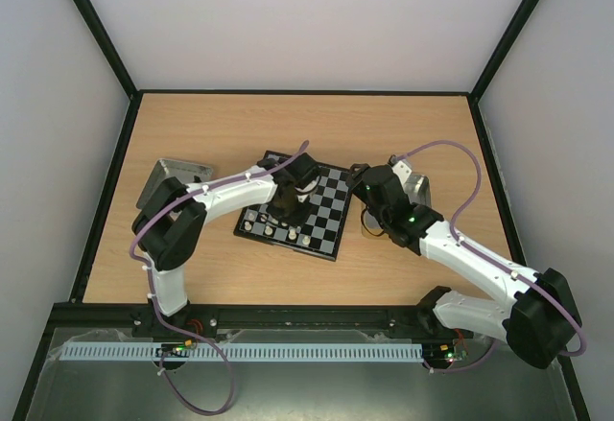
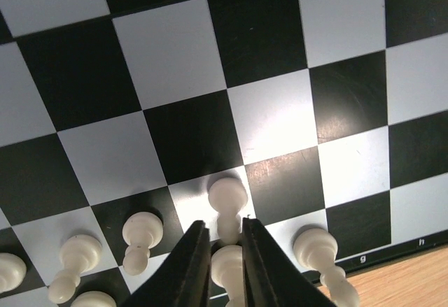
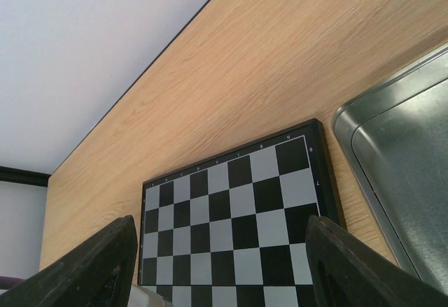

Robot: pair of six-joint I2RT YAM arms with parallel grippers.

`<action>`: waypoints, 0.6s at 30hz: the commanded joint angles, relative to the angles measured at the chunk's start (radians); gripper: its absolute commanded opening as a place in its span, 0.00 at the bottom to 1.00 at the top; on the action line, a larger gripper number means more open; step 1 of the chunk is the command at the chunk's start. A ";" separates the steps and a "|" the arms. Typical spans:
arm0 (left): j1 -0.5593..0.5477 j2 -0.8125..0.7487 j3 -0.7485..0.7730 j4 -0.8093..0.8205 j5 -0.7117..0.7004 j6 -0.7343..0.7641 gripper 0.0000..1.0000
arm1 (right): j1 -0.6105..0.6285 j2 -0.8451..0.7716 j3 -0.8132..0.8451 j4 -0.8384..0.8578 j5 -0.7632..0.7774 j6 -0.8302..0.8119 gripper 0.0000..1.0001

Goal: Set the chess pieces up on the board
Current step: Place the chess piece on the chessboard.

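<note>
Pawns (image 2: 143, 233) line the board's (image 2: 175, 62) lettered rim; left hand (image 2: 224, 226) grips a white piece (image 2: 227, 266) upright there, likely seating it squarely; right hand (image 3: 220, 220) hangs released alongside.

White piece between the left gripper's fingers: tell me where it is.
Left wrist view, bottom centre: the white chess piece stands between the fingers of the left gripper, in the board's edge row, just below a white pawn.

The wooden table (image 1: 317, 124) carries the board (image 1: 331, 212) directly beneath the left jaws. One metal tin (image 3: 406, 181) lies just beside the right jaws (another tin (image 1: 177, 172) sits well left of the left jaws).
</note>
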 commanded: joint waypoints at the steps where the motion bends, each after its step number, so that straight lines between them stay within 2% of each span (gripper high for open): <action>1: -0.007 0.005 0.030 -0.026 0.016 -0.001 0.20 | -0.003 0.006 -0.010 -0.003 0.026 0.002 0.65; 12: -0.007 -0.005 0.037 -0.016 -0.004 -0.017 0.27 | -0.003 0.002 -0.012 -0.009 0.030 -0.002 0.65; 18: -0.007 0.007 0.043 0.010 0.004 -0.021 0.28 | -0.003 0.003 -0.015 -0.005 0.020 -0.005 0.65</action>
